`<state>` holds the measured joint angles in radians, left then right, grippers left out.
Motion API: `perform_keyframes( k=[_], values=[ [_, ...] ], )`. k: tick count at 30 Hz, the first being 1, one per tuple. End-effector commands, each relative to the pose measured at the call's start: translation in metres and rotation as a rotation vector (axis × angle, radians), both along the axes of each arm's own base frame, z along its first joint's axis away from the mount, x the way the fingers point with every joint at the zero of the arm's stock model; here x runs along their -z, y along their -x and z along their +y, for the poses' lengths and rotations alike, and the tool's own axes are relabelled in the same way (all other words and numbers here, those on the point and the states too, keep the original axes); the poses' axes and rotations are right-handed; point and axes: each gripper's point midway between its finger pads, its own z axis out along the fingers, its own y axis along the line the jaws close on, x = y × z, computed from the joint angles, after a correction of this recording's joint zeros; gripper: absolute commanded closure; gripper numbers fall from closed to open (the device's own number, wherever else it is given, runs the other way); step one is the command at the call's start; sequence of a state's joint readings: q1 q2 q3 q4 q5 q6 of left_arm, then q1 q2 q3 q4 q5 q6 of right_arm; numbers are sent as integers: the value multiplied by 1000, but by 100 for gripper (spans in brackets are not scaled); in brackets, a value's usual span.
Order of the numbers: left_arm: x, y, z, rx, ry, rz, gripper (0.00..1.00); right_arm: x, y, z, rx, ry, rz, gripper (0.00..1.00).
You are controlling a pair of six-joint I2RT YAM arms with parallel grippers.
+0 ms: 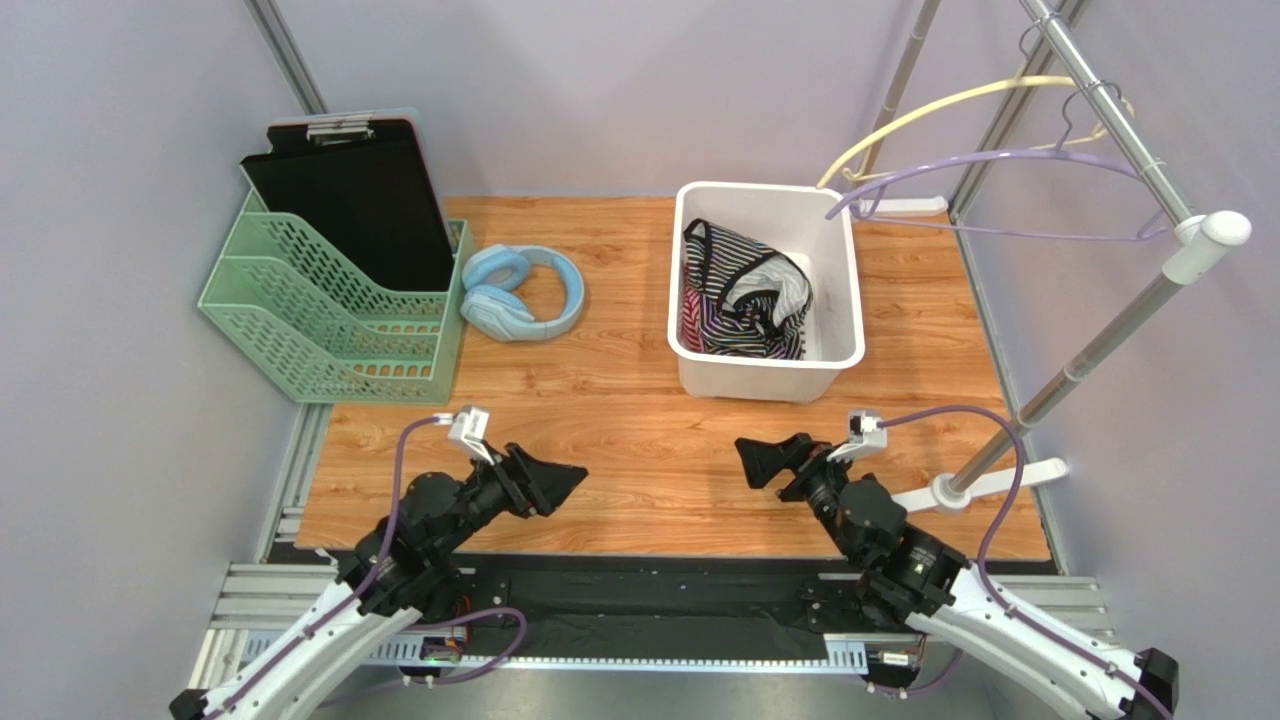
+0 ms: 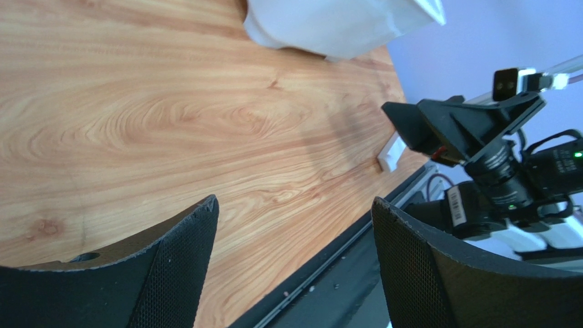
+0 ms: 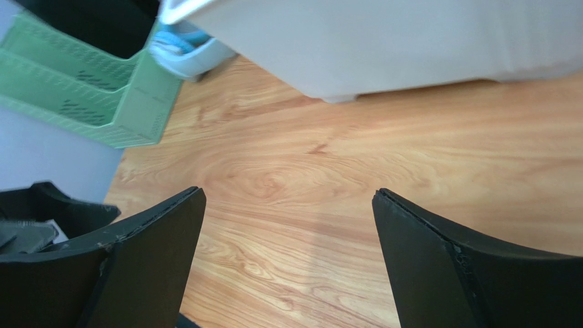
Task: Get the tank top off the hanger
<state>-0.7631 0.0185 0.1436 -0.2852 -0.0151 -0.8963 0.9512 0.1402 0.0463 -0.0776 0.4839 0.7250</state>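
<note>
The striped tank top (image 1: 739, 293) lies crumpled inside the white bin (image 1: 759, 375) at the back right of the table. A purple hanger (image 1: 992, 158) and a yellow hanger (image 1: 932, 108) hang bare on the rack rail above the bin's right side. My left gripper (image 1: 571, 477) hovers low over the front of the table, pointing right, open and empty (image 2: 294, 205). My right gripper (image 1: 747, 458) faces it from the right, also open and empty (image 3: 287, 195), just in front of the bin (image 3: 383, 41).
A green file organizer (image 1: 323, 308) with a black clipboard (image 1: 353, 188) stands at the back left. Blue headphones (image 1: 519, 293) lie beside it. The rack's slanted pole (image 1: 1120, 323) and foot (image 1: 999, 480) stand at the right edge.
</note>
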Motion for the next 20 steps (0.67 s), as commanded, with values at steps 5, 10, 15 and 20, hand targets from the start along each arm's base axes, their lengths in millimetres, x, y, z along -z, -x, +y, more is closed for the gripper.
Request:
perform_keyframes(
  k=[5, 10, 15, 20],
  values=[
    [28, -2, -14, 54, 33, -51, 6, 82, -1, -25, 149, 80, 186, 0],
    [45, 2, -13, 78, -37, -28, 4, 78, -2, -21, 129, 82, 165, 0],
    [69, 5, -9, 91, -134, 21, 1, 77, -1, -22, 131, 68, 167, 0],
    [99, 2, 1, 36, -222, 139, 1, 81, 2, -20, 113, 76, 183, 0]
  ],
)
